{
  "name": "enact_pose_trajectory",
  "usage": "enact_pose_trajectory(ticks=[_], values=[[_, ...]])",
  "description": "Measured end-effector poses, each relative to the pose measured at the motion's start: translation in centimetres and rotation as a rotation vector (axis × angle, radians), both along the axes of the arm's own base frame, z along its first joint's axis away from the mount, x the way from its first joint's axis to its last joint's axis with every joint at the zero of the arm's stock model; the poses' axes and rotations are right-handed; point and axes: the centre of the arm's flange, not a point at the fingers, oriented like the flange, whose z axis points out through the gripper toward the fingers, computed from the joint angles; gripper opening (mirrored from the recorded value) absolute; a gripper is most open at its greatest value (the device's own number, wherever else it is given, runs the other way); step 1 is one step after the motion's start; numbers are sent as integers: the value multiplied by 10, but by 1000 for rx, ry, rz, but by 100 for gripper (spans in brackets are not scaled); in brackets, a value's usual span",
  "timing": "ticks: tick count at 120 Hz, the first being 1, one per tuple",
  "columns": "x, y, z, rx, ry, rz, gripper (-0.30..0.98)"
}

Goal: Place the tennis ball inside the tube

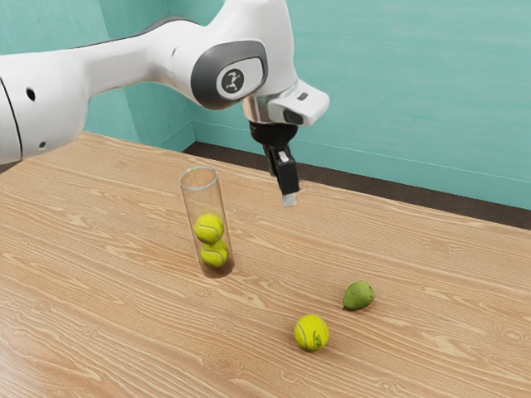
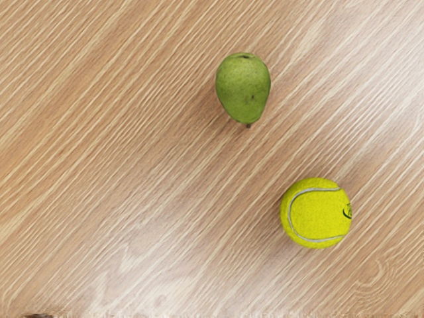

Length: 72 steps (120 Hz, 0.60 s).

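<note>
Exterior view | tennis ball (image 1: 311, 332) on table (image 1: 141, 332), well apart from claw (image 1: 289, 199), lower | spread or closed: can't tell

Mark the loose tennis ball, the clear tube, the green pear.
Loose tennis ball (image 2: 316, 212): wrist view, felt.
Clear tube (image 1: 192, 199): exterior view, upper wall.
Green pear (image 2: 243, 87): wrist view, wide body.

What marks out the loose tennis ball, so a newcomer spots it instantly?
On the wooden table stands a clear tube holding two balls. Toward the exterior view's right, near a green fruit, lies the tennis ball. Bright yellow with a pale seam, it is the only ball outside the tube.
</note>
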Motion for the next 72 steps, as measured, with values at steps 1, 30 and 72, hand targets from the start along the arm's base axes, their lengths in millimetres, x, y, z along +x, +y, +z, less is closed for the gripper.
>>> enact_pose_trajectory(ticks=[1,30,72], values=[[0,0,0,2,2,-1,68],[16,9,-73,-6,161,9,68],[-22,-20,-190,-108,467,43,69]])
